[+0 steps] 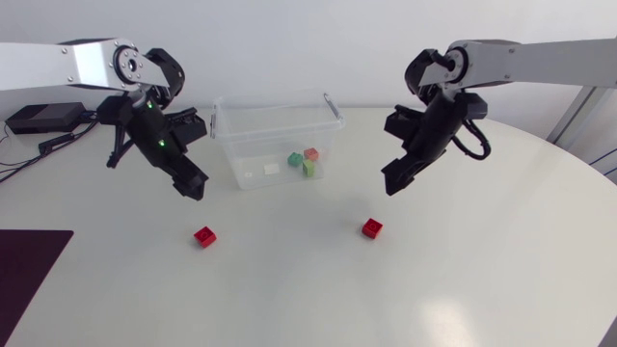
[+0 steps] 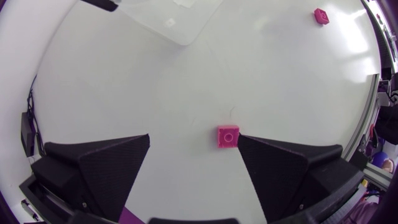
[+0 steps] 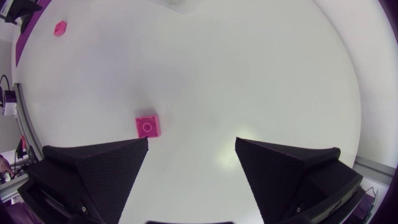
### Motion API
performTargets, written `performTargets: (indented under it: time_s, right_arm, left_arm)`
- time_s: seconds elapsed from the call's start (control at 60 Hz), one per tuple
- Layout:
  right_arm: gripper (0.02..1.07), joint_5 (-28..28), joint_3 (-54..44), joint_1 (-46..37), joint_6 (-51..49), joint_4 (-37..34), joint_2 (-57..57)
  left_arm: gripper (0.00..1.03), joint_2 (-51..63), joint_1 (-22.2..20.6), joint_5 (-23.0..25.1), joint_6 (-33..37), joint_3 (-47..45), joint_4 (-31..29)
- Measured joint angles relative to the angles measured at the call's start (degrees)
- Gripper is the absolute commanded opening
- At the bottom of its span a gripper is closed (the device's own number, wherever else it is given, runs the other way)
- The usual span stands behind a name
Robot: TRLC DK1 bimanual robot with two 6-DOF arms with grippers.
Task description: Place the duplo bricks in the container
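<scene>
1. My left fingers [image 2: 106, 168] stand wide apart with nothing in them, hovering above the white surface [image 1: 463, 280].
2. A small square red duplo brick [image 2: 228, 137] sits on the surface inside their gap. It's off centre, right up by one fingertip, so I'd want a small sideways shift before closing.
3. My right fingers [image 3: 99, 168] are spread and empty too. A second small red brick [image 3: 147, 126] lies just ahead of one fingertip, not squarely in the gap.
4. Both bricks are square, so there's no long axis to line up with.
5. Each arm is nearer its own brick, and the two bricks lie well apart.
6. The clear plastic container [image 1: 229, 154] stands behind, between the arms, with a few coloured bricks [image 1: 307, 162] already inside.
</scene>
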Motion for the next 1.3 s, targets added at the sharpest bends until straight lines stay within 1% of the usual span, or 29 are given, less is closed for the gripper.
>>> performTargets:
  time_s: [0.25,0.367,0.617,0.667,0.917,1.183,1.267,1.3]
  right_arm:
    - [1.03,3.1,-5.6,3.5,-0.9,6.2,0.2]
    - [1.03,4.3,-7.8,4.6,-0.9,8.9,0.4]
    - [1.03,5.5,-11.6,6.6,-0.9,13.0,1.8]
    - [1.03,5.7,-12.0,6.9,-0.9,13.4,1.8]
    - [1.02,5.9,-13.1,7.3,-1.3,14.9,1.9]
    - [1.02,5.9,-15.6,8.8,-1.5,16.2,1.9]
    - [1.02,5.8,-16.2,9.1,-1.5,16.6,1.9]
    - [1.02,5.9,-16.4,9.2,-1.5,16.8,2.0]
  left_arm:
    - [0.97,0.4,-0.8,0.2,0.0,-6.4,4.8]
    - [0.96,0.4,-0.8,0.2,0.0,-9.8,8.0]
    - [0.96,0.9,-1.1,0.2,0.4,-16.0,12.1]
    - [0.94,1.0,-1.1,0.2,0.7,-16.7,12.7]
    - [0.94,1.4,-1.2,0.2,1.3,-18.7,14.7]
    - [0.93,1.7,-1.5,0.9,1.3,-19.9,15.6]
    - [0.91,2.1,-1.5,1.0,1.3,-20.0,16.1]
    - [0.88,2.3,-1.6,1.1,1.3,-20.2,16.4]
